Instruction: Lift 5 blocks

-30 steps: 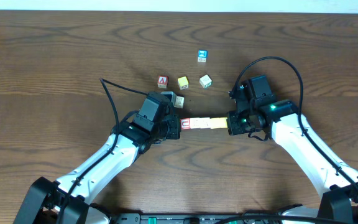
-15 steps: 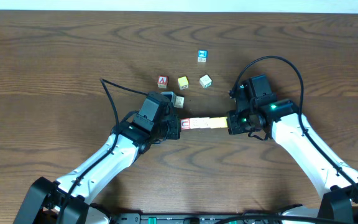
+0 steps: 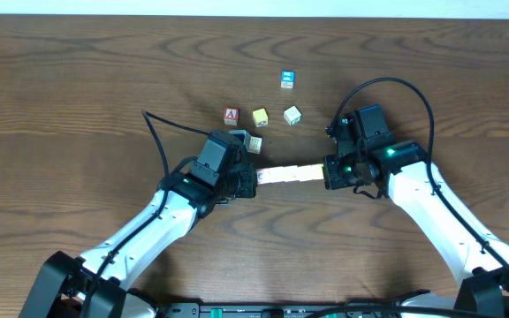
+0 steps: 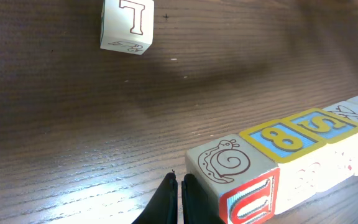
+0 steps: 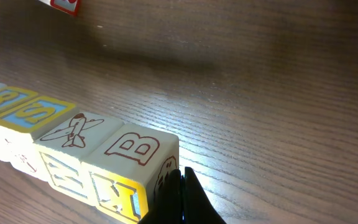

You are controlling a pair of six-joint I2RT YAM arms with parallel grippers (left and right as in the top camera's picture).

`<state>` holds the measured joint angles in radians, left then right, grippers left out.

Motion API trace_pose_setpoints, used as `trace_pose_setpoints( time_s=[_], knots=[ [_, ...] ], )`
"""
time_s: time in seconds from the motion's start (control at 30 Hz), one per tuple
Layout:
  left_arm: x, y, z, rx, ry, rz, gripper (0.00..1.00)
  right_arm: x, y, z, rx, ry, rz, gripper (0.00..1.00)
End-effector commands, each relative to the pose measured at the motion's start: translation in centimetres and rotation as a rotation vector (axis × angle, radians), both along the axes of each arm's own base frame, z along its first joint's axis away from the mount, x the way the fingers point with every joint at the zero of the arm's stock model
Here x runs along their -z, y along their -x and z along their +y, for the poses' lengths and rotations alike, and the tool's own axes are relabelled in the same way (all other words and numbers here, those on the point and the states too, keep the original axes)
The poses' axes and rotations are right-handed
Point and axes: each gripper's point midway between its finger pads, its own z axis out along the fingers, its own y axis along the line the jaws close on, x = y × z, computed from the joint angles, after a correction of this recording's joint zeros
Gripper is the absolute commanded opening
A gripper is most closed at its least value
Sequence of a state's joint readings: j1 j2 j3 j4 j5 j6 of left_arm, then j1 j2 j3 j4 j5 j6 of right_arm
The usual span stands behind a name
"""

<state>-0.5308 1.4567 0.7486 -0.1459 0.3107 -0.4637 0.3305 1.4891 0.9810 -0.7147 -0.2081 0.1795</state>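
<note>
A row of several alphabet blocks [image 3: 288, 173] is squeezed end to end between my two grippers. My left gripper [image 3: 253, 179] is shut, its closed fingers [image 4: 180, 186] pressed against the cream block with a snail and a red U face [image 4: 229, 165]. Beside that block come a yellow 8 block [image 4: 277, 138] and a yellow S block [image 4: 319, 124]. My right gripper [image 3: 328, 174] is also shut, its tip [image 5: 180, 177] against the B block [image 5: 132, 149], which sits next to an airplane block [image 5: 73, 130]. The row's shadow lies apart from it, so it looks slightly off the table.
Loose blocks lie behind the row: a red A block [image 3: 231, 115], a yellow one [image 3: 260, 117], a pale one [image 3: 292, 115], a blue one [image 3: 286, 79], and a cream one [image 3: 254, 142] close to the left wrist. A black cable loops over each arm.
The row of blocks has shifted slightly up in the overhead view and its red end face shows less. Both grippers stayed shut against its ends.
</note>
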Motion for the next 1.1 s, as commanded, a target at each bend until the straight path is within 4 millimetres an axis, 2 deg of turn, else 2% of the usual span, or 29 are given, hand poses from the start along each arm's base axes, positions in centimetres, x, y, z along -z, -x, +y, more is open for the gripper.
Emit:
trace_pose_setpoints(
  time_s=[0.0,1.07],
  knots=[
    [-4.1,-0.1,-3.5,0.116,0.138,-0.056,0.07,-2.8,0.9,4.6,-0.111,-0.195,0.001,0.01],
    [-5.3,0.0,-3.5,0.073,0.175,-0.048,0.07,-2.5,2.2,4.5,-0.051,-0.215,0.087,0.01]
  ],
)
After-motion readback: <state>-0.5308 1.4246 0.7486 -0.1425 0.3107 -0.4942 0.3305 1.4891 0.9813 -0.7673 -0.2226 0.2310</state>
